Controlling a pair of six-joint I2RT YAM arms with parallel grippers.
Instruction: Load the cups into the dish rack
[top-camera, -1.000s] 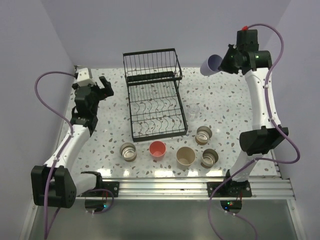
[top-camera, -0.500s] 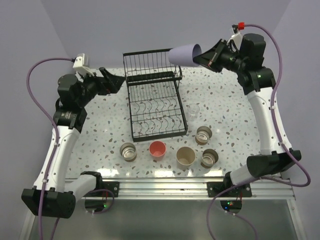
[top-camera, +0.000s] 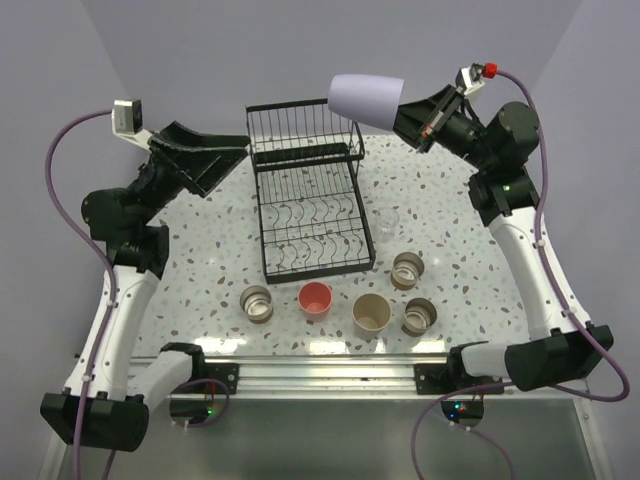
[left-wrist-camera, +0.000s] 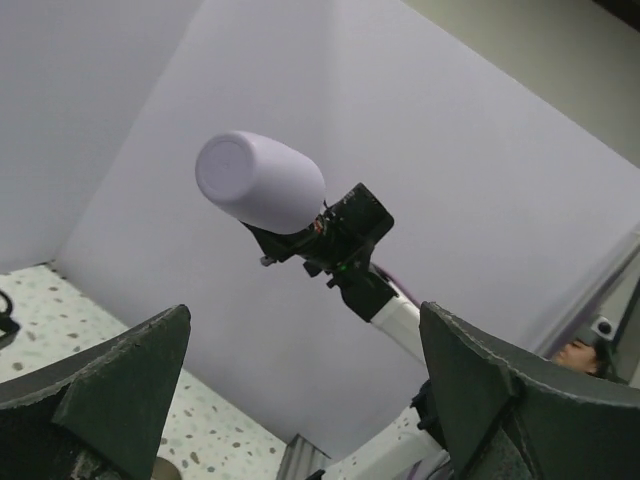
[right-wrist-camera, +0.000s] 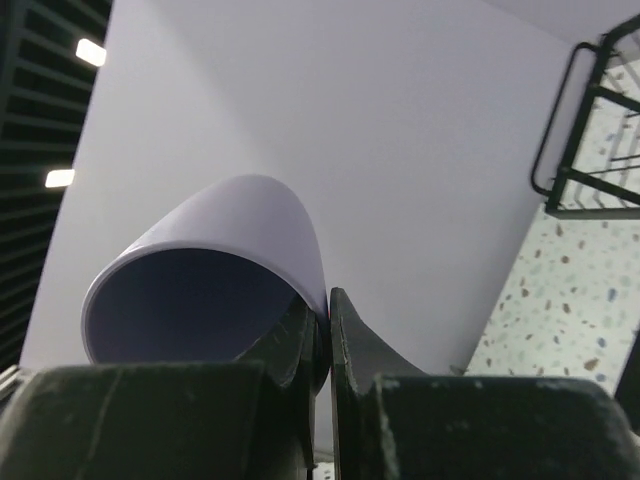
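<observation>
My right gripper (top-camera: 402, 118) is shut on the rim of the lavender cup (top-camera: 365, 99) and holds it on its side, high over the upper basket of the black wire dish rack (top-camera: 262, 215). In the right wrist view one finger is inside the cup (right-wrist-camera: 230, 225) and one outside, at the gripper (right-wrist-camera: 328, 300). My left gripper (top-camera: 225, 152) is open and empty, raised left of the rack. It faces the lavender cup (left-wrist-camera: 262, 182). On the table stand the red-pink cup (top-camera: 315, 298), the beige cup (top-camera: 371, 313), the clear glass (top-camera: 388, 222) and three tan-and-metallic cups (top-camera: 258, 303) (top-camera: 408, 268) (top-camera: 419, 315).
The rack's lower tray (top-camera: 314, 262) holds no cups. A corner of the rack (right-wrist-camera: 590, 130) shows at the right of the right wrist view. Lavender walls close the table on three sides. A metal rail (top-camera: 330, 375) runs along the near edge.
My right arm has swung the lavender cup left and higher, over the rack's upper basket. My left arm has risen and turned its open gripper toward the rack.
</observation>
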